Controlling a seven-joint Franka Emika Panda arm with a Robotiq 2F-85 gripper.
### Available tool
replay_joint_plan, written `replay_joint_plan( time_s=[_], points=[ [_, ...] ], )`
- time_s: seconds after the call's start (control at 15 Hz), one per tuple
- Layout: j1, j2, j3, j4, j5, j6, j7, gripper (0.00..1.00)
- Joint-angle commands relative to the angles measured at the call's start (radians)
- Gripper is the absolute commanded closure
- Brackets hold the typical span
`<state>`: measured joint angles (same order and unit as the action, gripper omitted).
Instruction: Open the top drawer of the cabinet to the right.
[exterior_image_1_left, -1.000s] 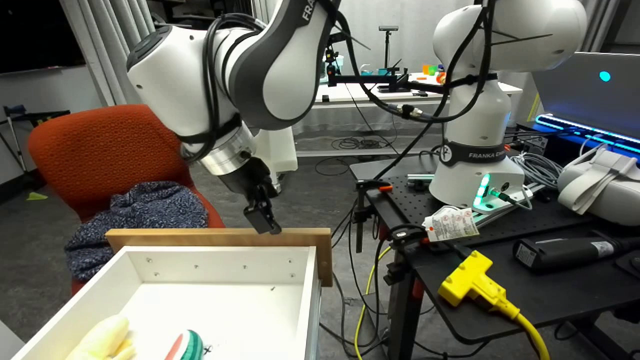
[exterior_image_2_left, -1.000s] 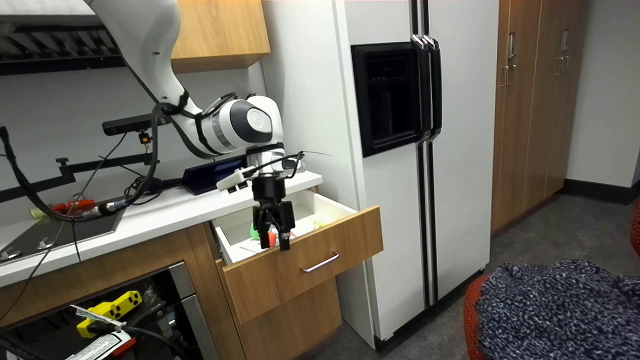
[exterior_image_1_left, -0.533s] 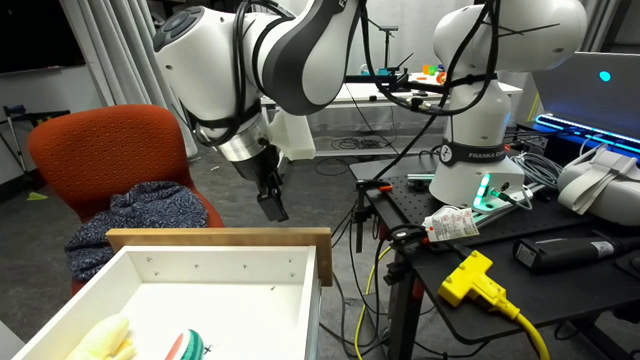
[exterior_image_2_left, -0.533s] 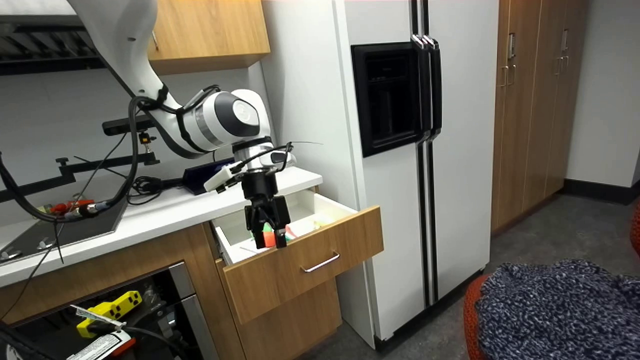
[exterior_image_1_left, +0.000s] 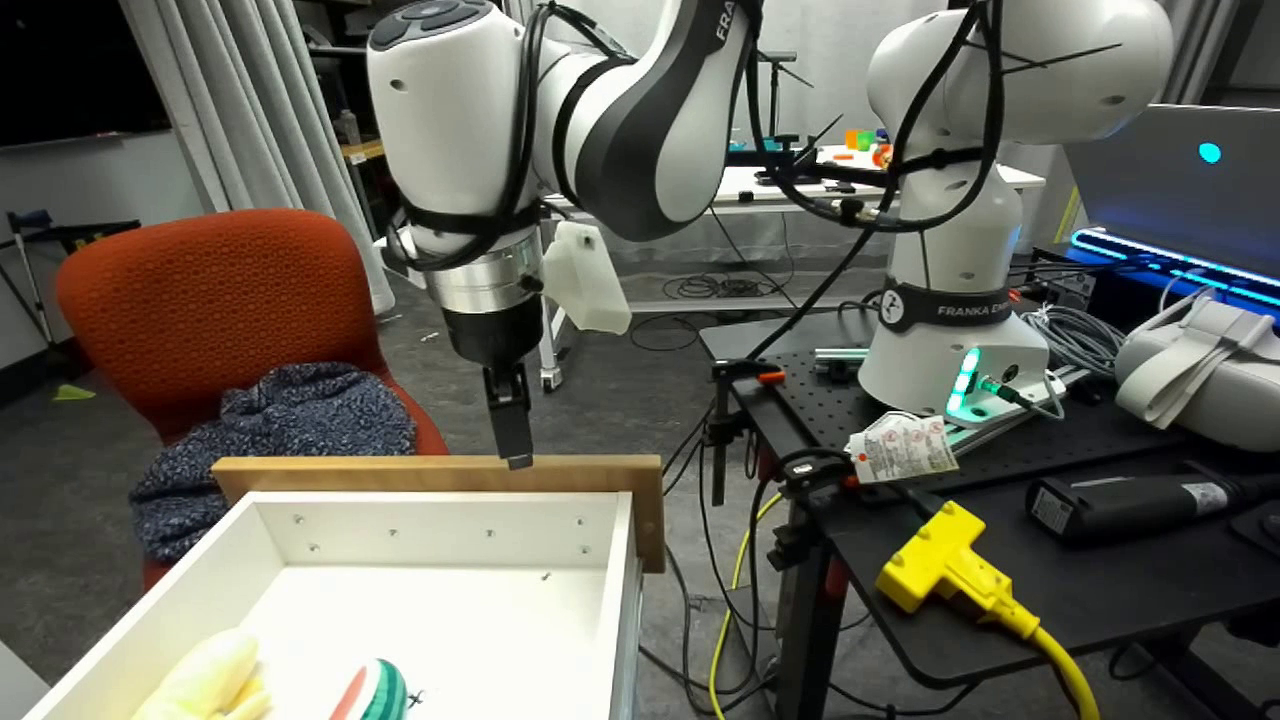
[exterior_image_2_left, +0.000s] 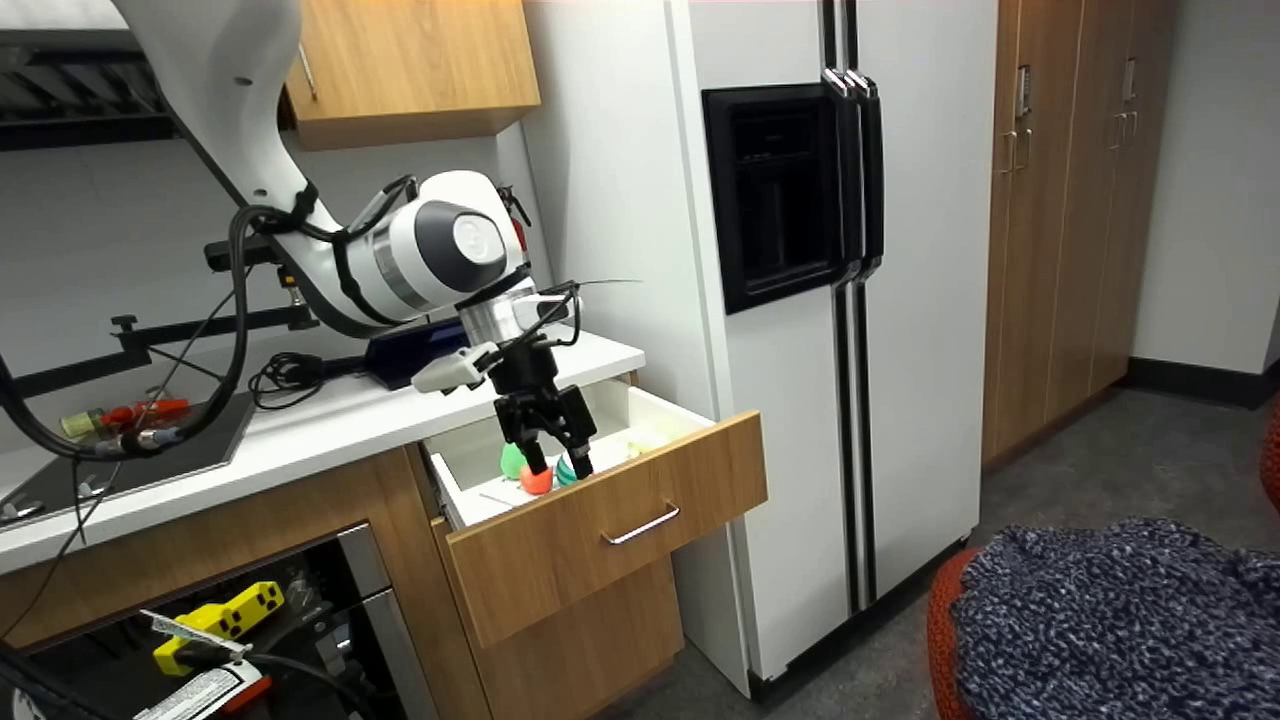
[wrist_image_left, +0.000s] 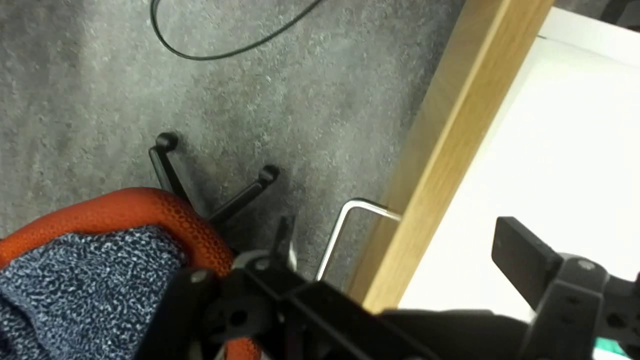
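Hanging at the front of the top drawer (exterior_image_1_left: 440, 474), my pincer (exterior_image_2_left: 560, 470) is released, its two fingers (wrist_image_left: 520, 260) spread wide apart. In the wrist view the drawer's wooden front (wrist_image_left: 456, 150) runs across the gap between them, though I cannot fairly tell whether either finger touches the wood. The drawer stands drawn well out of the cabinet (exterior_image_2_left: 590, 640), below the white surface (exterior_image_2_left: 340, 420), and its pale inside shows in both exterior views. On the outer face of the drawer sits a metal handle (exterior_image_2_left: 640, 527), which lies lower than my fingers in an exterior view. Inside the drawer I see a soft yellow thing (exterior_image_1_left: 205, 675), a rounded piece striped green, white and red (exterior_image_1_left: 378, 690), and, near that piece, an orange ball-like thing (exterior_image_2_left: 536, 480) with a green thing (exterior_image_2_left: 512, 461) just beside it. Beside the drawer rises a tall white fridge (exterior_image_2_left: 910, 420). Beyond the drawer's front, an orange chair (exterior_image_1_left: 215, 300) carries a dark speckled cloth (exterior_image_1_left: 310, 420). Off to one side of the drawer and apart from it, a black surface (exterior_image_1_left: 1120, 580) bears my white base (exterior_image_1_left: 925, 375), a yellow power block (exterior_image_1_left: 940, 560) at its edge and a white headset (exterior_image_1_left: 1215, 385).
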<state>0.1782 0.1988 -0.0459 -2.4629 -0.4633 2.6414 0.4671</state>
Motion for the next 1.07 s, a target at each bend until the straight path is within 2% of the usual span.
replay_joint_plan(
  time_s=[0.0,0.6,0.93,1.0],
  points=[
    [-0.014,-0.026,-0.010,-0.057,-0.022,0.146,-0.022,0.00],
    [-0.001,-0.003,-0.086,-0.080,-0.163,0.424,-0.012,0.00],
    [-0.005,0.010,-0.097,-0.091,-0.165,0.507,-0.019,0.00],
    [-0.003,0.011,-0.086,-0.074,-0.143,0.459,-0.016,0.00]
  ],
)
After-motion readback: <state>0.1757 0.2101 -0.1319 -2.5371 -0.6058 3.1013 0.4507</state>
